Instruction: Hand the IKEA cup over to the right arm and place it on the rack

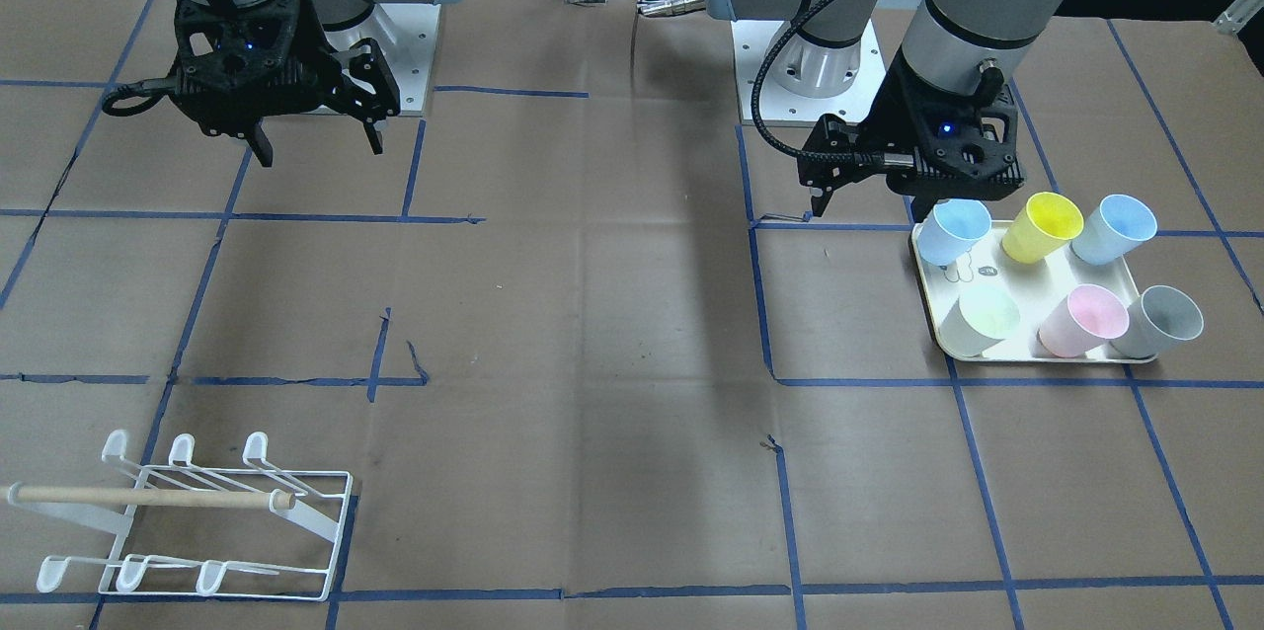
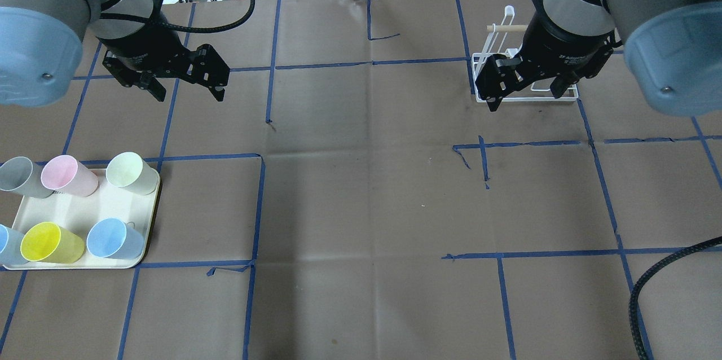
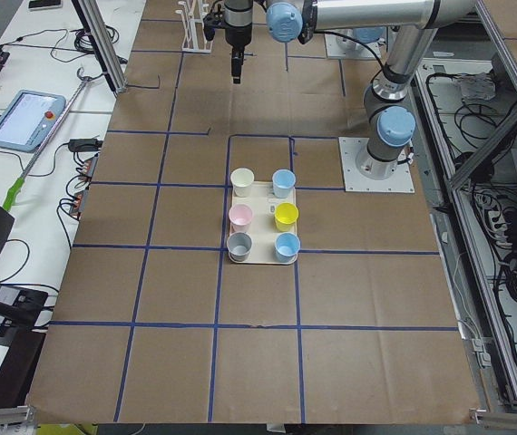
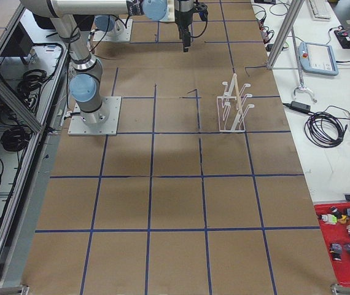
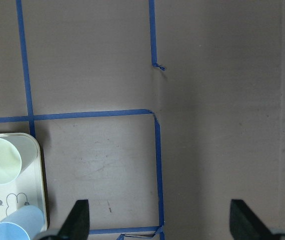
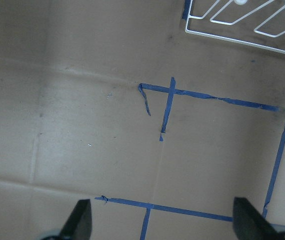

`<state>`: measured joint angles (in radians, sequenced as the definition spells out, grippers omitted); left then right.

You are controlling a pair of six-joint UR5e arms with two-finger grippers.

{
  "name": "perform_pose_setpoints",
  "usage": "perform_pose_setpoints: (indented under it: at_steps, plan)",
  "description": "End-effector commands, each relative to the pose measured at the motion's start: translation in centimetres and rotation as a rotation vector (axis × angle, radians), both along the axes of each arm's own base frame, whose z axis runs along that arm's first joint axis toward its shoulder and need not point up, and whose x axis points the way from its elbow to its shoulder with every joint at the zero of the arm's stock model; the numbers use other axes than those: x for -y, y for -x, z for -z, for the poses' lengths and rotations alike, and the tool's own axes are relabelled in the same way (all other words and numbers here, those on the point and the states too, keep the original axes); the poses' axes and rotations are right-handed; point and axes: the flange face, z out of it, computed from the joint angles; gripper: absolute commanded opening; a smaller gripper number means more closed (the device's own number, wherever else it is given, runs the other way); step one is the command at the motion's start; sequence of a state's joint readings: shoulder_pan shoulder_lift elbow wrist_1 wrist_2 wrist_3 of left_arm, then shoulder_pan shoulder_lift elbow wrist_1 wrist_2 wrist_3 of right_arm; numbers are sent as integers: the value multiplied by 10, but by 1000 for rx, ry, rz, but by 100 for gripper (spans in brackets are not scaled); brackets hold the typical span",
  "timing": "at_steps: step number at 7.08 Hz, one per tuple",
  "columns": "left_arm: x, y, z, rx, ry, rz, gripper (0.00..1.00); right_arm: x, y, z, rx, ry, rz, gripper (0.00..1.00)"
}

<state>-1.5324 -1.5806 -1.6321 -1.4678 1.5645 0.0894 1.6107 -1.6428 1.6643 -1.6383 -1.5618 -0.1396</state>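
Several IKEA cups stand on a cream tray (image 2: 84,207): grey (image 2: 17,175), pink (image 2: 65,175), pale green (image 2: 130,172), yellow (image 2: 48,242) and two blue, one of them at the tray's near right corner (image 2: 113,238). My left gripper (image 2: 189,93) hangs open and empty above the table, beyond the tray. In the left wrist view its fingertips (image 5: 77,220) stand wide apart, with the pale green cup (image 5: 0,160) at the left edge. My right gripper (image 2: 525,97) is open and empty above the table, beyond the white wire rack (image 2: 564,95). The rack lies at the near left in the front view (image 1: 197,521).
Brown paper with blue tape lines covers the table (image 2: 366,191). The rack's wooden dowel (image 1: 148,497) lies across its frame. In the right wrist view the rack's corner (image 6: 242,25) shows at the top right. A black cable (image 2: 654,281) hangs at the overhead view's lower right.
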Motion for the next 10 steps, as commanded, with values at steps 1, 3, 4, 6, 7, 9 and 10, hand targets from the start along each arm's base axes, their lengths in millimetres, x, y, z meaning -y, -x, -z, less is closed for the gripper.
perform_pose_setpoints:
  at_steps: [1,3,4,6,7,9,10]
  plan:
    - [0,0,0,0,-3,0,100,0,0,0,0,0,0,100]
    - [0,-1,-1,2,0,0,100,0,0,0,0,0,0,100]
    - [0,-1,-1,2,-1,0,100,0,0,0,0,0,0,100]
    - [0,-2,-1,2,0,-2,100,0,0,0,0,0,0,100]
    - [0,-2,-1,3,0,-2,100,0,0,0,0,0,0,100]
    - [-3,-7,-5,9,6,11,100,0,0,0,0,0,0,100]
    - [-3,-10,-2,15,12,22,100,0,0,0,0,0,0,100]
